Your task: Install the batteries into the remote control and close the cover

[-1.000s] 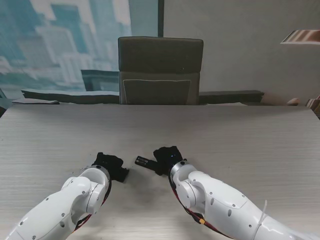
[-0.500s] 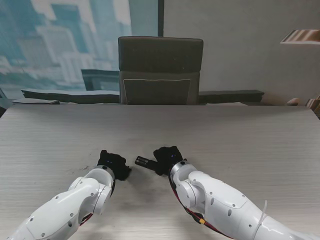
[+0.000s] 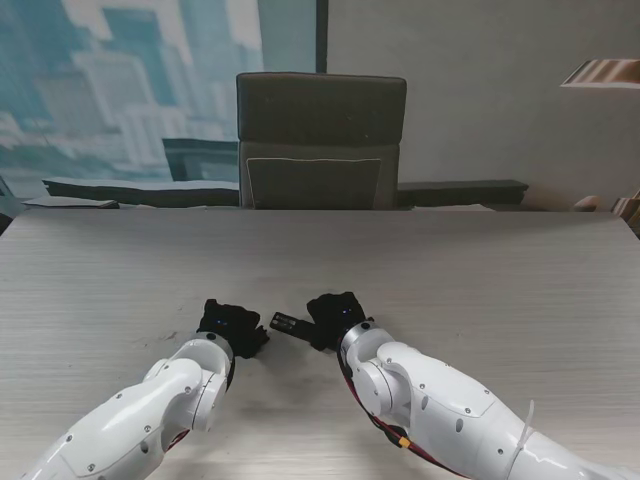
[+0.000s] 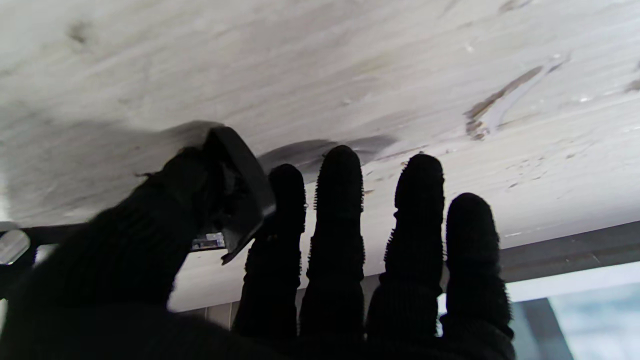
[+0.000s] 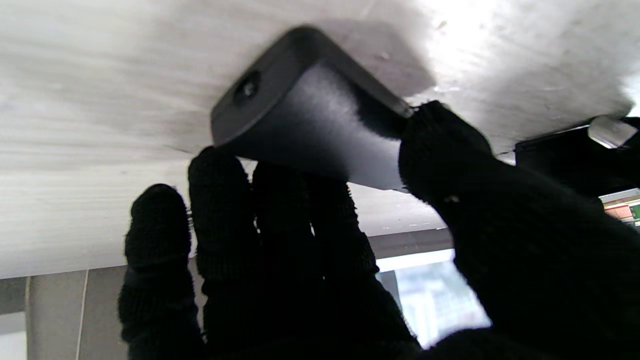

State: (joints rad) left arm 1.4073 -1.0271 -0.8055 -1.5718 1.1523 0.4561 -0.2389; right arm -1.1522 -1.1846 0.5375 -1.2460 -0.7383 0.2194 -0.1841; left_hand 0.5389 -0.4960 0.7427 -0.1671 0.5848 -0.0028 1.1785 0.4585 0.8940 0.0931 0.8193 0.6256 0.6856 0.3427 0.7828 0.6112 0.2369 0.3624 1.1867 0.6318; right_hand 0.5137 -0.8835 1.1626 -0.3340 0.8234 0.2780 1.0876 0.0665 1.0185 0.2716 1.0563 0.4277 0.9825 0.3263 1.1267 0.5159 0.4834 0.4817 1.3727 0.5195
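Both hands gripping: right hand (image 3: 335, 318) holds remote (image 5: 305, 110); left hand (image 3: 232, 326) pinches dark piece (image 4: 239, 192), maybe cover.

On the table (image 3: 480, 270), the remote control (image 3: 287, 323) lay between the two hands, the left hand (image 3: 232, 330) at its nine o'clock and the right hand (image 3: 335, 318) touching it at three o'clock. An office chair (image 3: 320, 140) stood behind the table at twelve o'clock.
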